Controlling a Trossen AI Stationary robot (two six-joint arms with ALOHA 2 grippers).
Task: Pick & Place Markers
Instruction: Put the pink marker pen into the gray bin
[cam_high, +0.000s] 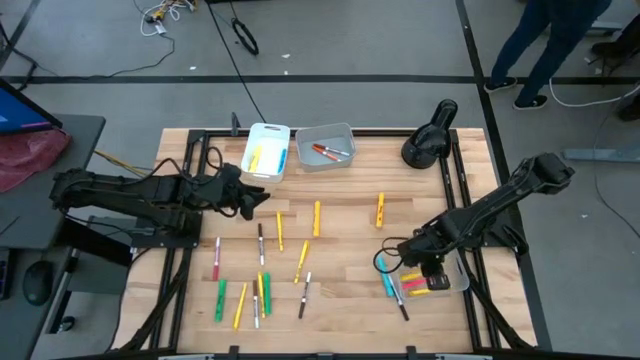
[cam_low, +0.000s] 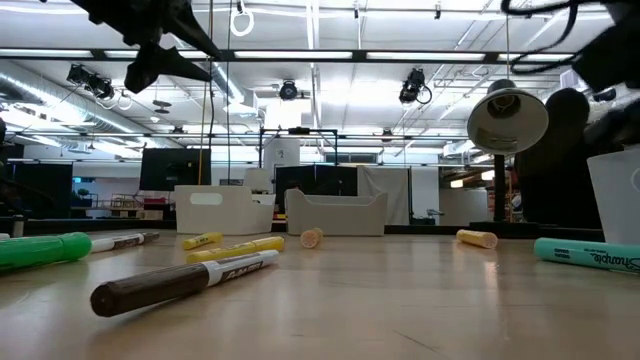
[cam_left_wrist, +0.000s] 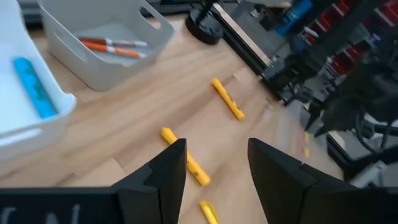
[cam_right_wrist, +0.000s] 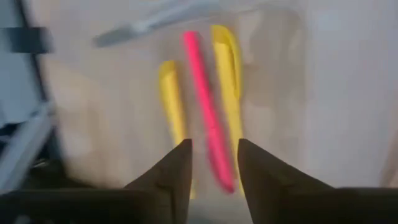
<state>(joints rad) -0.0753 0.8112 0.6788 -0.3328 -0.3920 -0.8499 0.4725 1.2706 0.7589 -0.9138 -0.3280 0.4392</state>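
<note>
Markers lie scattered flat on the wooden table (cam_high: 340, 240): yellow (cam_high: 316, 218), pink (cam_high: 216, 258), green (cam_high: 220, 300) and dark-capped white ones. By the right edge lies a small cluster: a pink marker (cam_right_wrist: 205, 106) between two yellow ones (cam_right_wrist: 227, 68), with a blue one (cam_high: 385, 275) beside them. My right gripper (cam_right_wrist: 213, 146) is open and low over this cluster, its fingers on either side of the pink marker's near end with a gap showing. My left gripper (cam_left_wrist: 216, 144) is open and hovers above the table near the white bin (cam_high: 266, 152).
The white bin holds yellow and blue markers (cam_left_wrist: 34, 87). The grey bin (cam_high: 325, 147) beside it holds orange ones (cam_left_wrist: 112, 46). A black lamp (cam_high: 430, 135) stands at the far right corner. Black frame rails run along both table sides. A person stands beyond the far right corner.
</note>
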